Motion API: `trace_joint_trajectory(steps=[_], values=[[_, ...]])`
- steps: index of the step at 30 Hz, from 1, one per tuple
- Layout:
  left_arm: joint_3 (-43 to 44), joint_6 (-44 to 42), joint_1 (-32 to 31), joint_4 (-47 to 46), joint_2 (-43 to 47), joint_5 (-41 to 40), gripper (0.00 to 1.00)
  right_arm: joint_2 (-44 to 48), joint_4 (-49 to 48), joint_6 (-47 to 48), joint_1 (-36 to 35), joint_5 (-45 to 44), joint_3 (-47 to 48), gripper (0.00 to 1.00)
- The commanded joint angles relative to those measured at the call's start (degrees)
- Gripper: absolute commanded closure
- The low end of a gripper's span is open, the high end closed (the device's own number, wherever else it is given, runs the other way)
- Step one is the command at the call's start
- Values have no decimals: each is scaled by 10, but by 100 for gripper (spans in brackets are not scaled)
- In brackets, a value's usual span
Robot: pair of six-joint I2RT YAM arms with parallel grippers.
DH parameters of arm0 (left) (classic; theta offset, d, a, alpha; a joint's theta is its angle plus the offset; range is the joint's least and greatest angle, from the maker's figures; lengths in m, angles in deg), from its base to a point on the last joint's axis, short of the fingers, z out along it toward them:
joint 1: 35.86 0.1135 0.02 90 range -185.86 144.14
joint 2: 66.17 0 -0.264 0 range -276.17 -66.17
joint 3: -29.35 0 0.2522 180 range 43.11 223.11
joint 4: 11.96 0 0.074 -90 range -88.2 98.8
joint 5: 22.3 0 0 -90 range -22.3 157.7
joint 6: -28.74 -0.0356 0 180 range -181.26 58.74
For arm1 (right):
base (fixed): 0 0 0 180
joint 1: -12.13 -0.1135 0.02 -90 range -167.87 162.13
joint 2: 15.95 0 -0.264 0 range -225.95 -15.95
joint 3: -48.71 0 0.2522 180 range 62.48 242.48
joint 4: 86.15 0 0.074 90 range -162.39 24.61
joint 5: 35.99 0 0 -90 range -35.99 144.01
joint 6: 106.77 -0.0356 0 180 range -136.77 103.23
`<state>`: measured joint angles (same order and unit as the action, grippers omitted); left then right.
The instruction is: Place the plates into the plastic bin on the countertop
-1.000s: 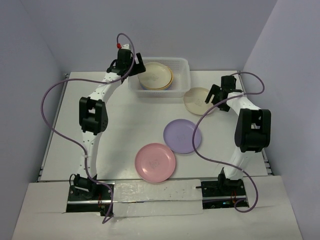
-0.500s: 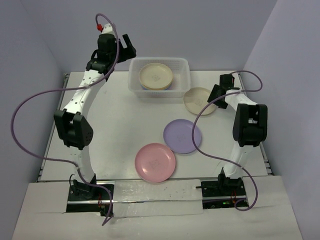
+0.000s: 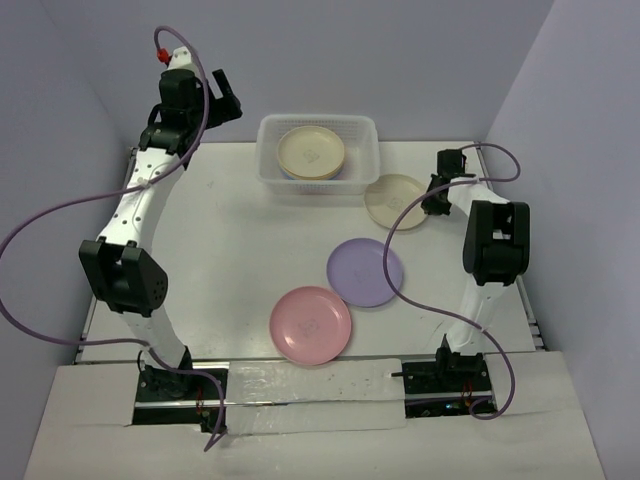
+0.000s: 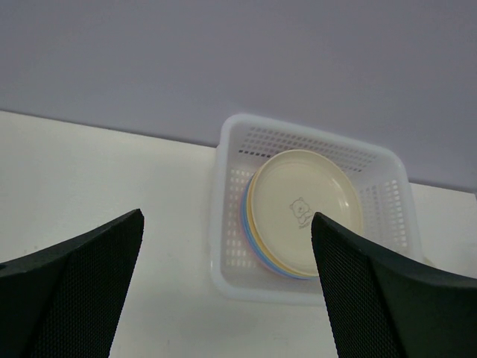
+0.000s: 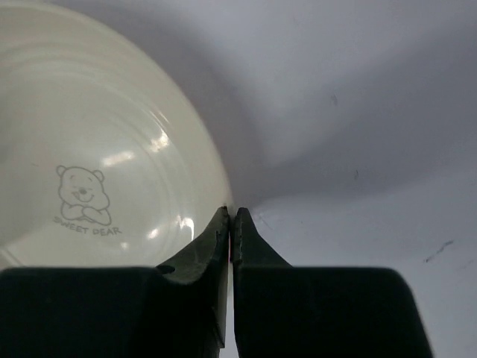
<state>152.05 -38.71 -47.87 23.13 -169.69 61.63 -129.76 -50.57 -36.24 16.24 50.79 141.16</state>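
The plastic bin (image 3: pixel 368 158) stands at the back of the countertop (image 3: pixel 230 250) and holds a stack of plates (image 3: pixel 312 152) with a cream one on top. A cream plate (image 3: pixel 393 200) lies right of the bin, and my right gripper (image 3: pixel 431 202) is shut on its right rim. In the right wrist view the jaws (image 5: pixel 232 216) pinch the edge of that plate (image 5: pixel 97 164). A lavender plate (image 3: pixel 365 272) and a pink plate (image 3: pixel 311 324) lie further forward. My left gripper (image 3: pixel 228 98) hangs open and empty, high up left of the bin (image 4: pixel 223 149).
Pale lavender walls close in the counter at the back and on both sides. The right arm's cable loops over the counter beside the lavender plate. The left arm's cable sweeps wide along the left wall.
My left arm has lifted away from the bin to the back left, its gripper open. My right gripper has shut on the cream plate's rim.
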Motion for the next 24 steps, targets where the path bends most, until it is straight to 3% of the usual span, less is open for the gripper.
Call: trace_joint_trajectory(steps=[1, 7, 14, 18, 24], values=[[-23, -15, 23, 6, 54, 8, 1, 17, 4, 0, -2, 3, 24, 100], [-94, -10, 81, 25, 109, 47, 1, 153, 43, 6, 12, 49, 3, 100], [-229, -49, 141, 4, 191, 65, 1, 258, 87, 3, 13, 36, 87, 100], [-286, -71, 159, -5, 224, 86, 1, 260, 56, -14, -7, 42, 130, 100], [-349, -96, 161, -19, 262, 107, 1, 143, 47, -42, -92, 33, 277, 100]])
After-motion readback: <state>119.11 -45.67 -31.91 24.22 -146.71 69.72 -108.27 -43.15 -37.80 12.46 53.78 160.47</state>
